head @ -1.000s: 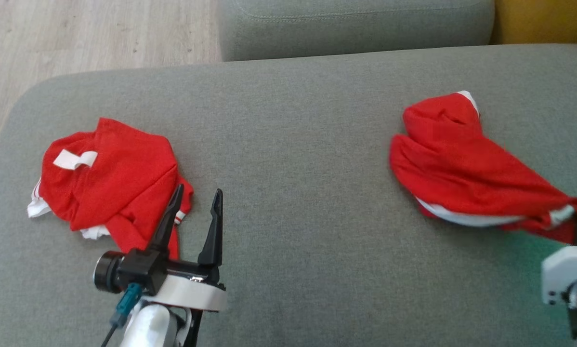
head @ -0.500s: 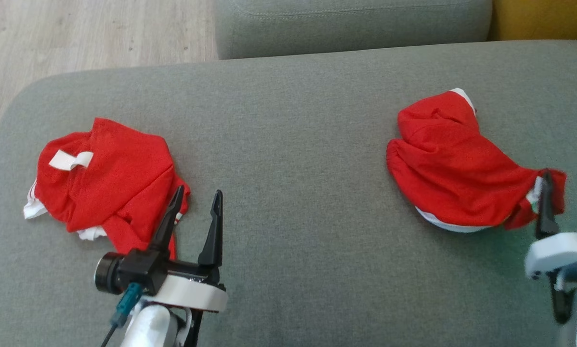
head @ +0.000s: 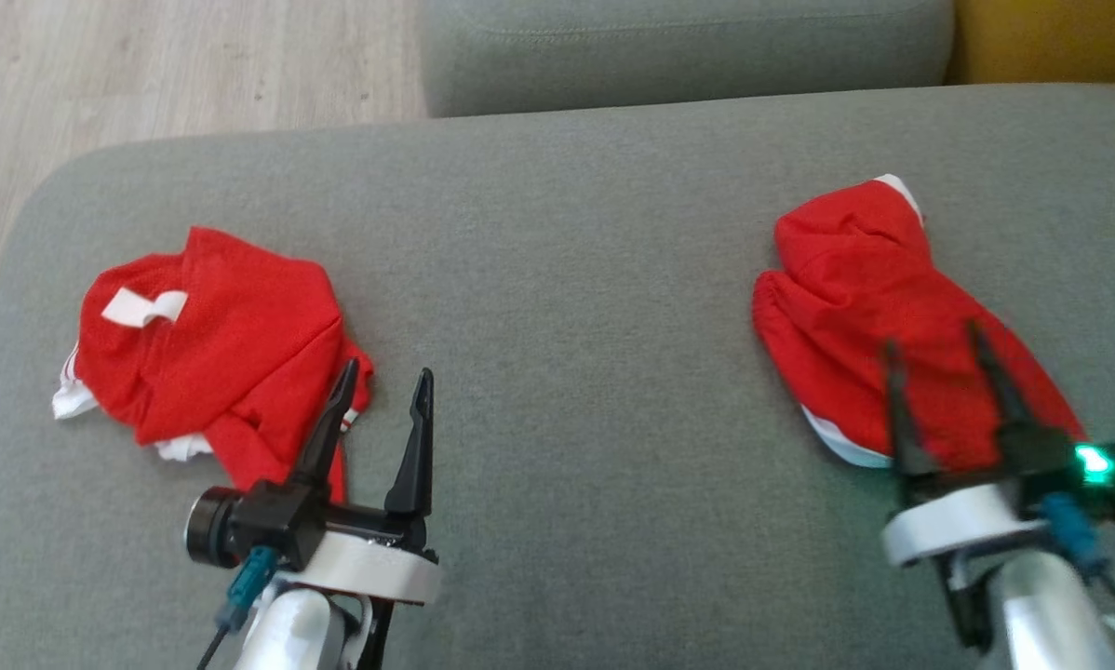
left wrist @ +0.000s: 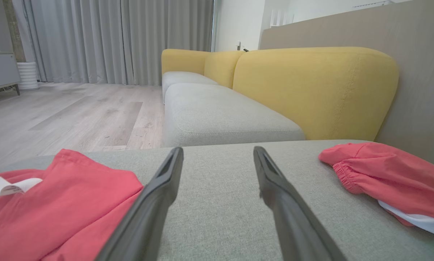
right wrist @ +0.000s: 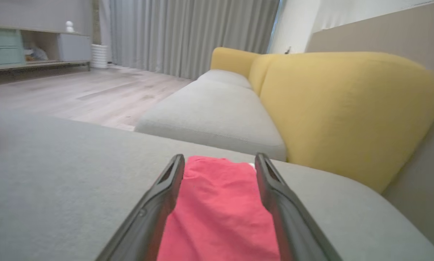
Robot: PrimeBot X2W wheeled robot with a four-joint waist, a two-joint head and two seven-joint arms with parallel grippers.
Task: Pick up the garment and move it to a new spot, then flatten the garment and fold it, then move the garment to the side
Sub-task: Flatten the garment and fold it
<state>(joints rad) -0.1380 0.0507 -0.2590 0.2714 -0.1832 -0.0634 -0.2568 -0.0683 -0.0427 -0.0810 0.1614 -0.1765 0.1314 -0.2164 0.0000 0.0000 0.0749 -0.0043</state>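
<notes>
Right gripper: spread wide, pinching nothing; poised over the near part of the right garment, fingers pointing away across it. In the right wrist view, red cloth between and beyond the two fingers; cannot tell whether the tips touch it. Green light lit on that wrist.

Right garment: crumpled in a red heap with white trim along its near edge, lying on the right part of the grey cushion, near the yellow backrest. Also seen at the right of the left wrist view.

Left gripper: spread wide too, holding nothing; hangs low over bare cushion just beside the left garment, one finger crossing in front of its hem. Bare grey fabric between the fingers in the left wrist view.

Left garment: red, bunched, white tag on top, lying on the cushion's left part, well apart from the right one.

Wooden floor beyond the cushion's far left corner.
</notes>
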